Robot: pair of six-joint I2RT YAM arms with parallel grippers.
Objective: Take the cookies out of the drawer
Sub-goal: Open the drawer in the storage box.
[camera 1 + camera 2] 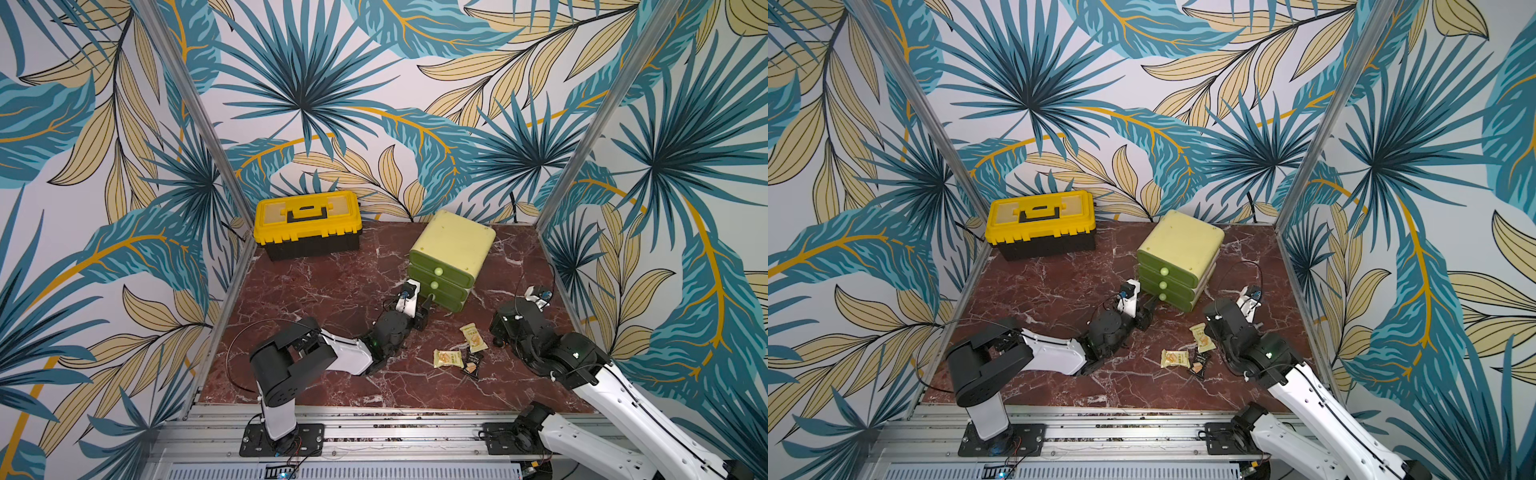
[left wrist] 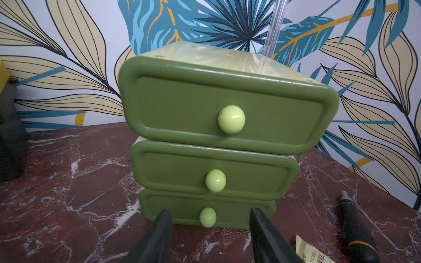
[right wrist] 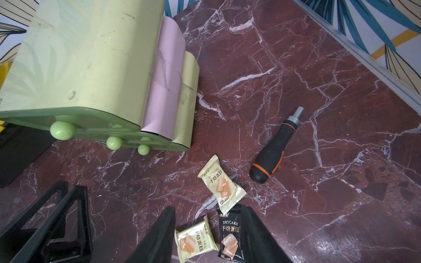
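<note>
Red marble tabletop (image 1: 324, 291) under leaf-print walls: a yellow toolbox (image 1: 306, 222) sits at 11 o'clock. The left gripper (image 2: 210, 211) has its jaws apart, either side of the bottom knob (image 2: 207, 217) of the green drawer unit (image 1: 453, 245) at 1 o'clock. Three cookies (image 3: 219, 182), two pale yellow and one black, lie on the marble at 4 o'clock. The right gripper (image 3: 209, 207) hangs above them, jaws spread, empty. A screwdriver (image 3: 273, 150) lies just beside.

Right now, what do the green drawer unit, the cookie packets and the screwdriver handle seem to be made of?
Drawer unit: likely moulded plastic, matte fronts, rounded edges, glossy knobs.
Cookie packets: thin plastic film, probably; crinkled, shiny, zigzag-cut sealed ends.
Screwdriver handle: seemingly matte black rubbery grip with an orange band; the tip looks like bare metal.
</note>
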